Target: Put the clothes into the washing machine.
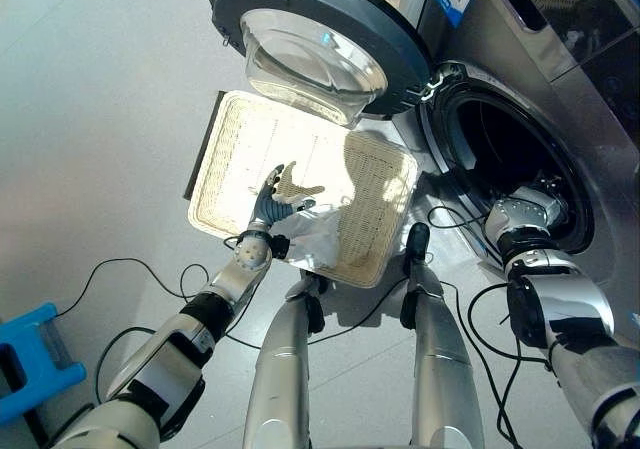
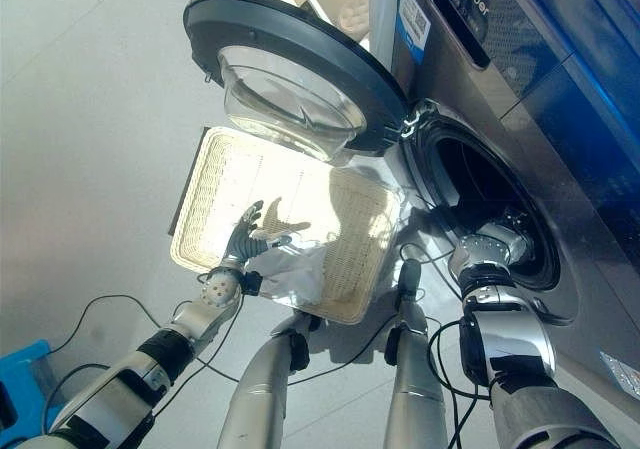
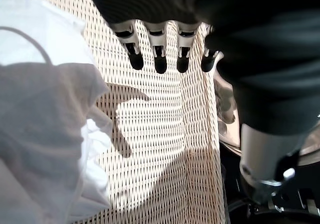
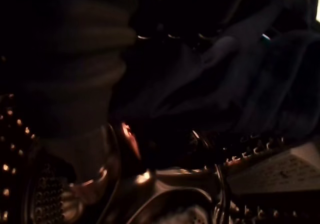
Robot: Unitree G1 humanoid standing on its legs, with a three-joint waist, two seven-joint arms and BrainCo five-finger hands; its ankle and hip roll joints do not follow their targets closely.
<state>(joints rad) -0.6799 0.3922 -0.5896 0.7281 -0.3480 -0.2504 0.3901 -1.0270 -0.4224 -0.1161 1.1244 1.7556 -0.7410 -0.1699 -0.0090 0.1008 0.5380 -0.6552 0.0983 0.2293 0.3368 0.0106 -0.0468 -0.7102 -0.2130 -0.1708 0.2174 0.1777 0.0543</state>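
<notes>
One white garment (image 1: 318,241) in wicker basket (image 1: 375,184), dark cloth (image 4: 225,84) inside washing machine (image 1: 500,139) drum

We count 1 washing machine (image 1: 560,89) with 1 round door (image 1: 310,39) swung open, and 1 dark drum opening (image 1: 500,159) behind it. On the floor there's 1 wicker basket (image 1: 240,139), flat and rectangular, sitting just under the door. Inside it we see 1 white garment (image 1: 315,239), bunched at the basket's near edge. Inside the drum, the right wrist view gives us what looks like 1 dark piece of clothing (image 4: 210,79), though it's too dim in there to say if it's more than 1. Then 1 blue plastic thing (image 1: 35,354) at the near-left edge of the floor. Hands: 2, the left hand (image 1: 272,201) over the basket and the right hand (image 1: 535,204) inside the drum.
</notes>
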